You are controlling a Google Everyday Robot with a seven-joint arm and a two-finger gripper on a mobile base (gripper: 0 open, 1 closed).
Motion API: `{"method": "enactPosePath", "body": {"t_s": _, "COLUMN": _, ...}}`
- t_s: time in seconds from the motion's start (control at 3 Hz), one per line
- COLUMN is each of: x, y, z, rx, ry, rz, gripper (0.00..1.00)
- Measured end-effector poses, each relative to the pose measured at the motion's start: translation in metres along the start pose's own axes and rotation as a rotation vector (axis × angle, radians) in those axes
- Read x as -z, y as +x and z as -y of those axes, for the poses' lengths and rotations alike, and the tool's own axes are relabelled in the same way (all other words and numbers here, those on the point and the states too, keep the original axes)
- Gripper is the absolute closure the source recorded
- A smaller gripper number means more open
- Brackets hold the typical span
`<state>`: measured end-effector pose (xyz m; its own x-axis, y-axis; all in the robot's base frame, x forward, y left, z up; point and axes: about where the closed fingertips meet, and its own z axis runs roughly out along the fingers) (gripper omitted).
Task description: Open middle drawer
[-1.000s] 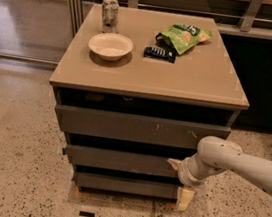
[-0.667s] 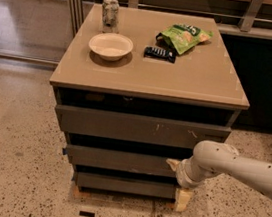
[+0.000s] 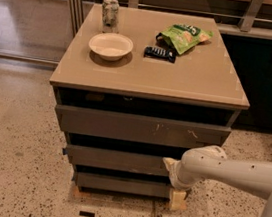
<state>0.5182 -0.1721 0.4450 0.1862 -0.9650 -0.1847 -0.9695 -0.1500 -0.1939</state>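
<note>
The middle drawer, a flat matte dark grey front (second of three under the smooth tan top), runs left to right and faces the camera. The white gripper sits at its right end; it is open and not gripping.

Atop the cabinet, a can stands back left, a bowl before it, a bag and packet to their right; the gripper sits at the middle drawer's right end.
</note>
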Motion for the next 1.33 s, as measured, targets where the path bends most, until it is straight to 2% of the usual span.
{"method": "enactPosePath", "body": {"t_s": 0.67, "x": -0.028, "y": -0.014, "z": 0.018, "rx": 0.023, "ry": 0.025, "rz": -0.036, "gripper": 0.00}}
{"method": "enactPosePath", "body": {"t_s": 1.33, "x": -0.040, "y": -0.023, "z": 0.032, "rx": 0.036, "ry": 0.045, "rz": -0.062, "gripper": 0.00}}
